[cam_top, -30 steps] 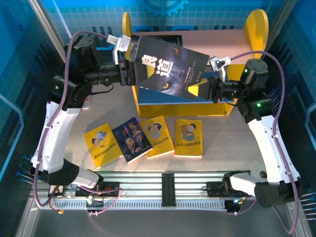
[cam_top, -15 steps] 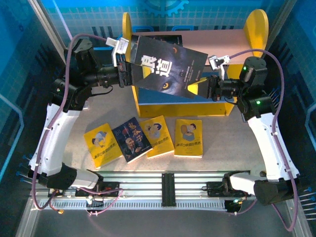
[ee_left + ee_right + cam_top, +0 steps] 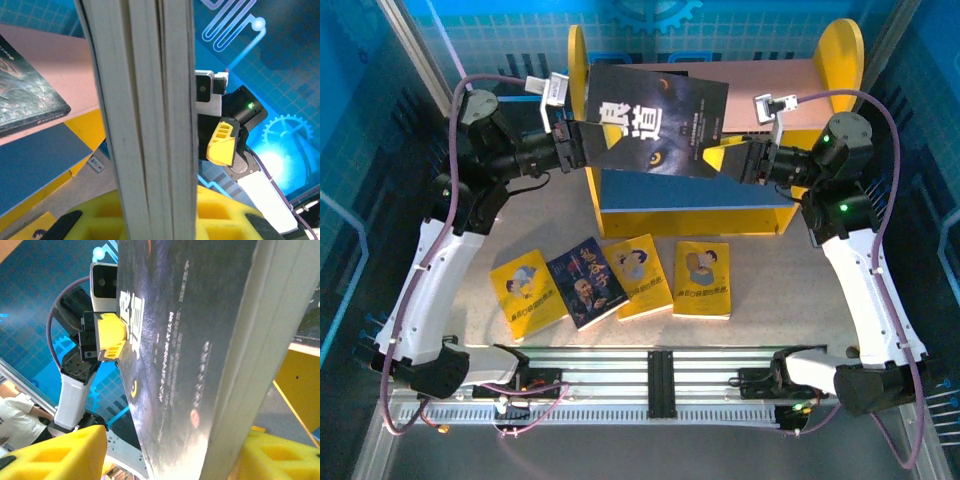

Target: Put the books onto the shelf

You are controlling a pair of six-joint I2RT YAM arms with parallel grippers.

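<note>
A dark book (image 3: 655,122) with large white characters hangs tilted in the air over the shelf (image 3: 775,78). My left gripper (image 3: 582,147) is shut on its left edge, and the pale page edges (image 3: 150,125) run up between its yellow fingers. My right gripper (image 3: 728,160) stands open around the book's right edge; its cover (image 3: 190,355) sits between the fingers with a gap on the left side. Another dark book (image 3: 25,95) lies on the pink upper board. Three yellow books (image 3: 527,292), (image 3: 637,275), (image 3: 702,279) and one dark book (image 3: 586,282) lie on the table.
The shelf's blue lower board (image 3: 670,190) sits under the held book, with tall yellow side panels (image 3: 840,50) at either end. A slotted metal rail (image 3: 660,385) runs along the near edge between the arm bases. Blue walls close in both sides.
The dark book has risen and moved back toward the upper board. The left gripper has shut on its left edge, and the right gripper has opened off the right edge.
</note>
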